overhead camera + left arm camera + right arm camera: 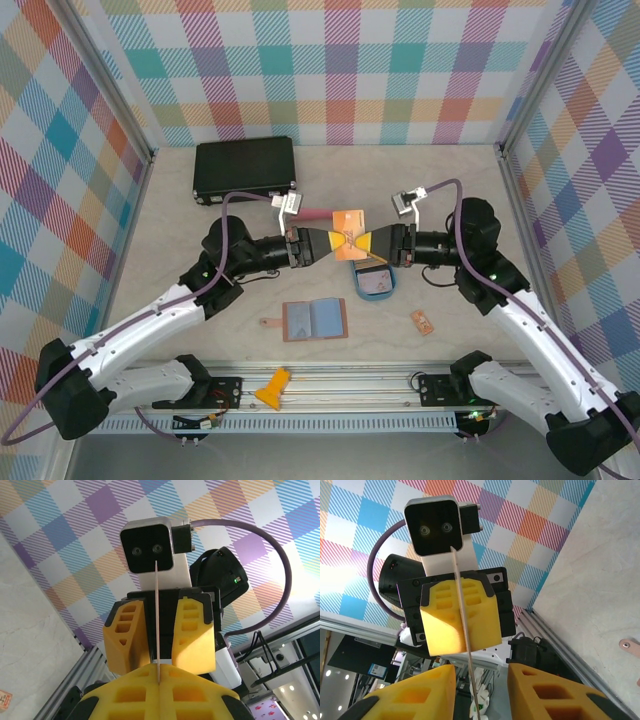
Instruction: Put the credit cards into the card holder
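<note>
Mid-air above the surface, the left claw [338, 245] is pinching a tan credit card [351, 220] edge-on, while the right claw [367, 246] is standing part-open around it without gripping. The next move is probably calling for closing the right claw on that card to take it over from the left, while the card holder [315, 320] is lying open nearer the bases.

- Matt yellow moulded plastic, pierced with cut-outs, is seen on the left pincer [159, 676] and right pincer [480, 674].
- A thin, smooth tan credit card [349, 221] is shown.
- A matt, leather-look card holder [315, 319] is pictured on a pale, stone-patterned matt worktop [350, 180].
- A brushed metal rail [340, 380] is seen.
</note>
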Robot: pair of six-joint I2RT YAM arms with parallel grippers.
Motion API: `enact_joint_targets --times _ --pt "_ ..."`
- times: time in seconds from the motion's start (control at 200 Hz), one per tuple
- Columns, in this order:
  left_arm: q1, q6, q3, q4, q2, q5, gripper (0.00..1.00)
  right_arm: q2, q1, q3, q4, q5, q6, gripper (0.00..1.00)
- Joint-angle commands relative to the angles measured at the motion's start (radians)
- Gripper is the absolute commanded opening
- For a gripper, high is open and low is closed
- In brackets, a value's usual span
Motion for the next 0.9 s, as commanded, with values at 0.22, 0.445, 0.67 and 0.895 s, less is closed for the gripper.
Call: enact_joint_targets --times 0.22,0.445,0.67,0.895 --pt "0.018 0.030 -0.028 -0.082 -0.067 -0.047 0.70 -0.029 0.000 -0.012 -0.121 0.127 -0.092 0.00" --pt "0.254 0.288 -0.035 -0.901 -0.244 -0.169 0.74 -0.061 0.057 -0.096 -0.491 0.363 -0.245 0.00" --pt "0.294 0.279 -0.262 -0.940 -0.244 -0.146 0.69 0.004 0.286 -0.308 -0.331 0.548 -0.157 0.00" --pt "0.374 0.310 -0.352 -0.925 -0.155 -0.080 0.70 0.192 0.419 -0.344 -0.136 0.642 -0.148 0.00"
